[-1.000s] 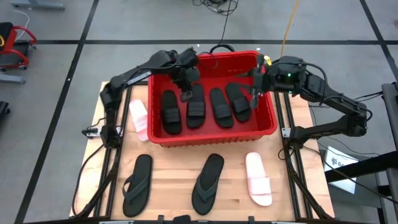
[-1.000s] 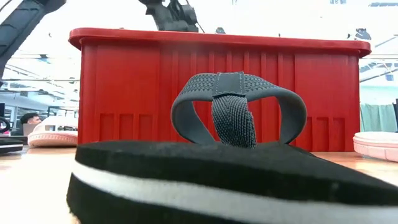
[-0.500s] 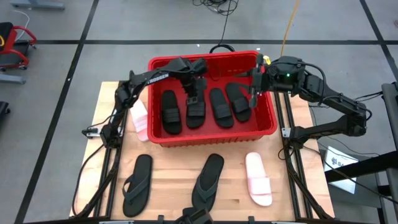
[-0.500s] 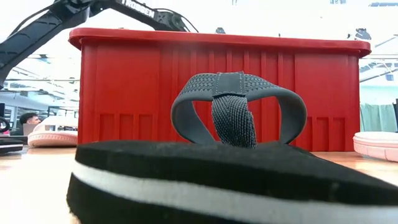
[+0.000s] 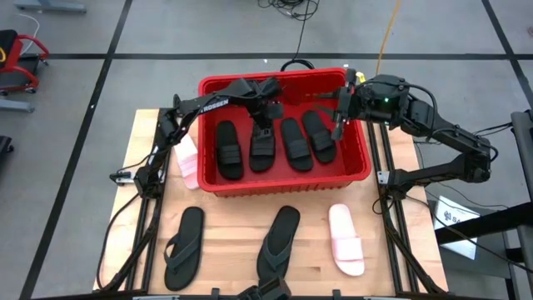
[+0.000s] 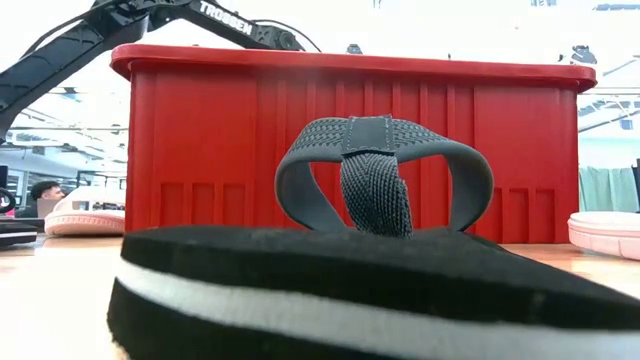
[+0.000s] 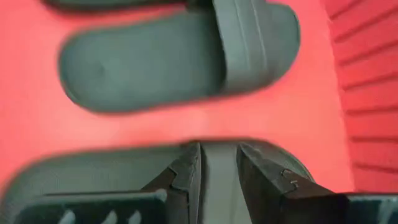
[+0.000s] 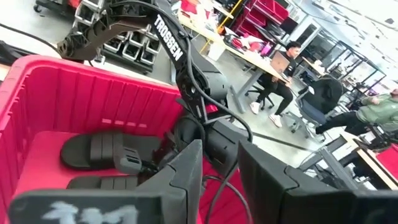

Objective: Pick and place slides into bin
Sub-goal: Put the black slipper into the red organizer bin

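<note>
The red bin [image 5: 358,171] stands at the table's far middle with several black wide-strap slides lying flat in it side by side. My left gripper [image 5: 264,127] reaches into the bin, low over the second slide from the left [image 5: 262,154]. In the left wrist view its fingers [image 7: 217,171] stand a narrow gap apart over that slide [image 7: 93,171]. My right gripper [image 5: 337,125] hangs open and empty above the rightmost slide [image 5: 321,137]. Two black flip-flops [image 5: 183,246] [image 5: 277,243] and a pink slide [image 5: 346,240] lie on the table in front of the bin. Another pink slide [image 5: 185,158] lies left of it. My left gripper's fingers [image 7: 186,177] come down from above at the black slide, with a strip of it [image 7: 217,180] showing in the gap between them. The slide lies flat on the bin's floor. I cannot tell whether the fingers touch it.
A loop of black cable lies on the floor past the bin's far wall. In the low view one flip-flop's strap [image 6: 380,170] fills the foreground before the bin's near wall [image 6: 220,140]. Bare wood lies between the sandals near the table's front edge. People sit at desks beyond the table.
My left arm has stretched out and sunk toward the bin. Its gripper has slid a little toward the table's right, from the gap between the two left slides to over the second slide. The slides in the bin have stayed where they were.
</note>
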Controlling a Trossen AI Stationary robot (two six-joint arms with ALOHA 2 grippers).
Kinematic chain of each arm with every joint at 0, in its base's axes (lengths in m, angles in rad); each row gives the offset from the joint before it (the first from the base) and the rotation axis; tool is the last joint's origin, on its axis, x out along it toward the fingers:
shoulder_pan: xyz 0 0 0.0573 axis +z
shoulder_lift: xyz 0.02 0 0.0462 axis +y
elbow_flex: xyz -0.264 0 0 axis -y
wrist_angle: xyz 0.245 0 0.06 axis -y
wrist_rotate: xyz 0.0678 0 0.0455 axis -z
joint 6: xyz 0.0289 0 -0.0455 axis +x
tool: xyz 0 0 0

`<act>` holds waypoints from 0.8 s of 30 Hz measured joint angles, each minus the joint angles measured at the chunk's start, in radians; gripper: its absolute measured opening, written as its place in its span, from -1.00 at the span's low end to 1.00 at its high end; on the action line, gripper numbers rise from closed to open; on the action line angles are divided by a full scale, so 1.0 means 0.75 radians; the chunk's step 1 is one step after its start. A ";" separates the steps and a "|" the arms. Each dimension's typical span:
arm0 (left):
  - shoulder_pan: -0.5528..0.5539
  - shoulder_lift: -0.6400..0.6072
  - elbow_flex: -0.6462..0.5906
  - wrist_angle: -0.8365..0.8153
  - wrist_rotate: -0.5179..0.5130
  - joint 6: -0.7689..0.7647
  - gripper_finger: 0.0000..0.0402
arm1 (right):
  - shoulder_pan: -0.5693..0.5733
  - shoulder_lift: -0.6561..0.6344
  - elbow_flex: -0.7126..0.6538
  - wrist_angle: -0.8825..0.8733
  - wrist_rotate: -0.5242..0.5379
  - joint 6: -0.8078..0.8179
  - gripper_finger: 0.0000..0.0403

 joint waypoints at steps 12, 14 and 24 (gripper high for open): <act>-0.062 0.000 -0.030 0.105 -0.217 -0.012 -0.52 | 0.000 0.000 0.000 -0.004 -0.005 0.001 -0.56; -0.063 0.000 -0.064 0.103 -0.222 -0.028 -0.52 | 0.001 0.000 0.000 -0.004 -0.005 0.000 -0.56; -0.065 -0.004 -0.150 0.104 -0.300 -0.061 -0.52 | 0.000 0.000 0.000 -0.004 -0.005 -0.004 -0.56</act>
